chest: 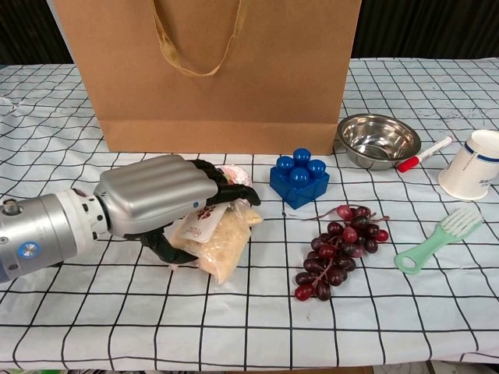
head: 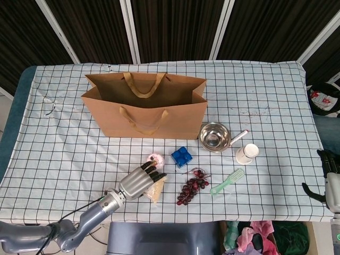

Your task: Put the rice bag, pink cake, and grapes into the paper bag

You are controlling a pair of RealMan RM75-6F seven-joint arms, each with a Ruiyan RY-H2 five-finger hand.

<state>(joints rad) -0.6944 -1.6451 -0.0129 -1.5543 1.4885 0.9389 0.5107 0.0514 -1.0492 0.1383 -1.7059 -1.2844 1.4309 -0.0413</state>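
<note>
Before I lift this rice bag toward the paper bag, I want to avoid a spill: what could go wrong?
The left hand grips the rice bag at one end only, so the sagging bag may slip out. The pink cake sits right by the fingertips and could be knocked. The paper bag stands tall; a low carry might hit its wall.
</note>
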